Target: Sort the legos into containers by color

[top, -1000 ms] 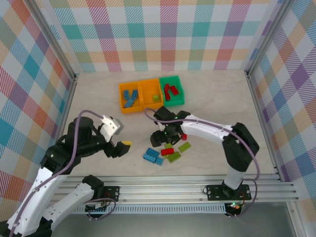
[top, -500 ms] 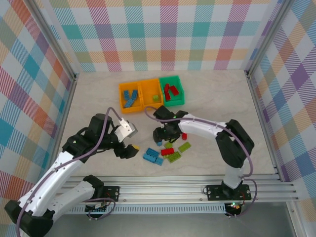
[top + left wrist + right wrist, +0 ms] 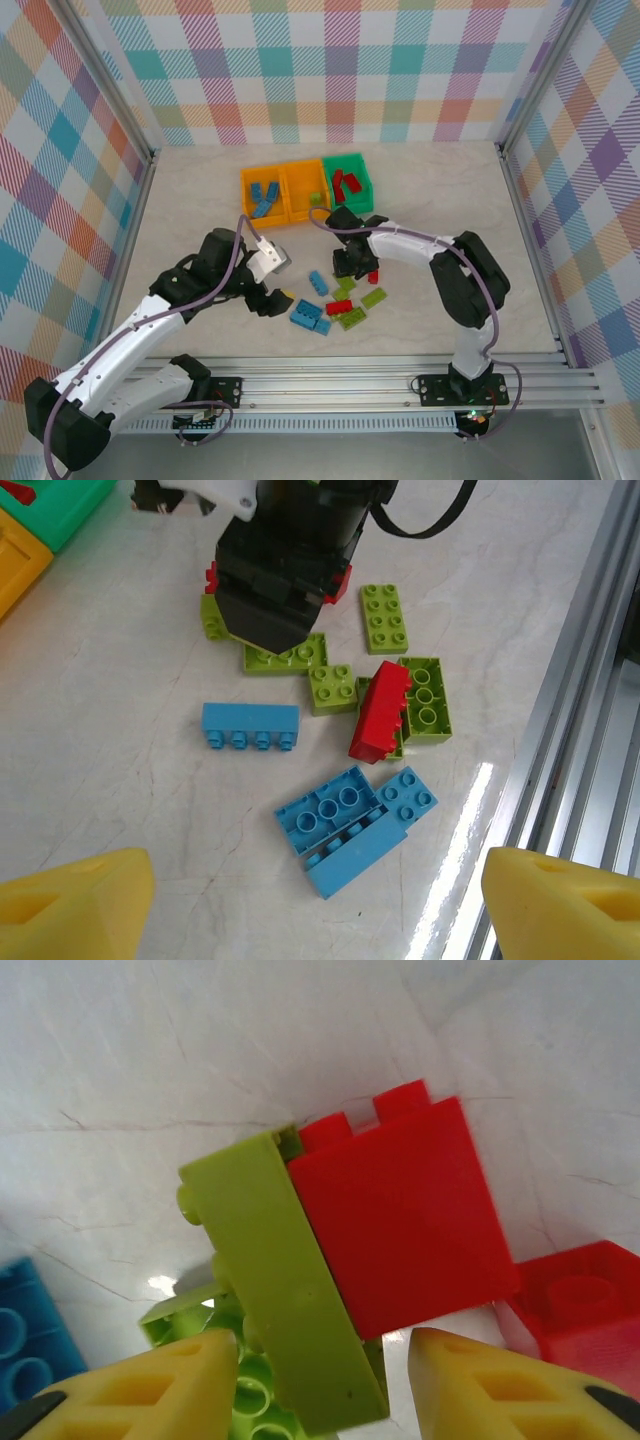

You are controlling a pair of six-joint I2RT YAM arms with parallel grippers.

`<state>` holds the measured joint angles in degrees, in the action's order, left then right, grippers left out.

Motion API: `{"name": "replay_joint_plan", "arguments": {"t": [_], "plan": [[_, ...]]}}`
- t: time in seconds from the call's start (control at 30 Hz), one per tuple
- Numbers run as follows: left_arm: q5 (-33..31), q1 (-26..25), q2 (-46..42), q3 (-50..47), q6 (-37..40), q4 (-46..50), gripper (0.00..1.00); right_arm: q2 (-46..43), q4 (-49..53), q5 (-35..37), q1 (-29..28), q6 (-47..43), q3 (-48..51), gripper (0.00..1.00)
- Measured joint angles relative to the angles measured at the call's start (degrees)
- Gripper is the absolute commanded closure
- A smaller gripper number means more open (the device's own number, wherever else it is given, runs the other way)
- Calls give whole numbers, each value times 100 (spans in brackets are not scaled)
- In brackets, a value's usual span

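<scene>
- the right gripper (image 3: 322, 1385) is seen down in the loose pile of legos (image 3: 345, 305) on the table (image 3: 200, 200). its two yellow fingertips (image 3: 175, 1385) are set either side of a lime brick (image 3: 285, 1280) that stands on edge.
- a red brick (image 3: 400, 1220) is pressed flat against that lime brick, just beyond the fingertips. a second red brick (image 3: 570, 1310) is found at the first one's corner.
- narrow gaps appear between the lime brick and each fingertip, so it cannot be told whether the brick is gripped.
- the left gripper (image 3: 320, 905) is held spread wide above the table, with nothing between its fingertips. three blue bricks (image 3: 355, 825) lie just beyond it, and a long blue brick (image 3: 250, 725) lies on its side farther on.
- loose on the table, four blue bricks are counted. six lime ones are counted as far as the right gripper lets them be seen, and at least three red ones.
- three containers (image 3: 284, 190) are joined in a row beyond the pile: two orange and one green.
- blue bricks are held in the left orange bin (image 3: 244, 200). one lime brick is seen in the middle orange bin (image 3: 300, 182). red bricks lie in the green bin (image 3: 368, 185). the blue and red counts there cannot be told.
</scene>
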<state>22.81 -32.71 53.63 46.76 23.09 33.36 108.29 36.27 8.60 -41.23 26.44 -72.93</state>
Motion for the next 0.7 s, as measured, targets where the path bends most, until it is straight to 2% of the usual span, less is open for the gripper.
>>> {"name": "replay_joint_plan", "arguments": {"t": [0.3, 0.57, 0.7], "plan": [[-105, -17, 0, -116, -85, -127, 11, 229, 103, 22, -4, -17, -400, 87], [-332, -17, -138, -243, -103, -389, 5, -599, -22, 7, -4, -334, -463, 87], [-750, -17, -442, -361, -136, -573, 0, -643, -216, -111, 28, -531, -1121, 87]]}}
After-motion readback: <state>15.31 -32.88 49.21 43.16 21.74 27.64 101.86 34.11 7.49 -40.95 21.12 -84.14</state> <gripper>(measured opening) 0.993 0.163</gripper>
